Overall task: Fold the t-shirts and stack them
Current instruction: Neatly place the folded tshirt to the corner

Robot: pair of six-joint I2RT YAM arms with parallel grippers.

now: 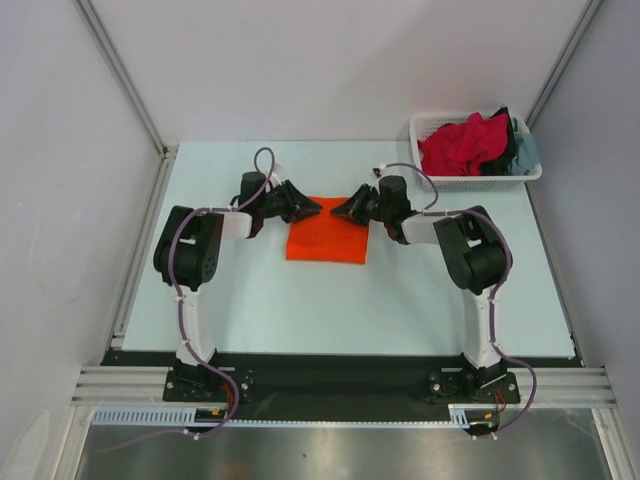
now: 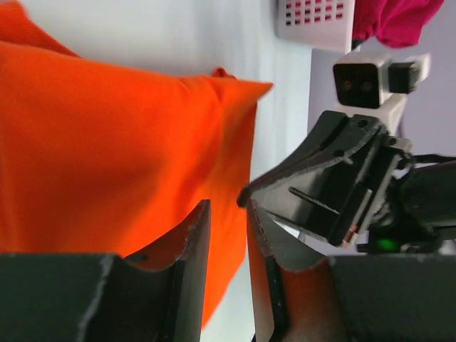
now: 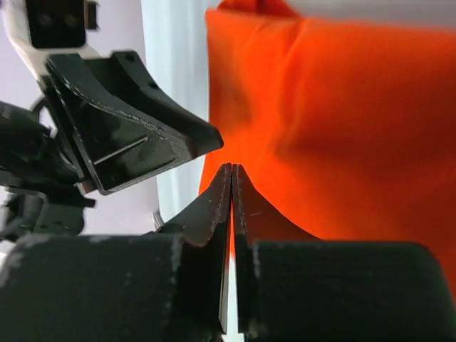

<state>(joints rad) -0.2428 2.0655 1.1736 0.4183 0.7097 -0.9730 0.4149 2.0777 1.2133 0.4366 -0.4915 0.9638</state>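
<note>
Orange shirt [image 1: 327, 238] lies folded on the tabletop [image 1: 250, 300], edge at the jaws' tips; right jaws are shut, left jaws' grip unclear.

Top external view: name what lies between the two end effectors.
The far edge of the orange t-shirt lies between the left end effector and the right end effector, in the top external view.
</note>
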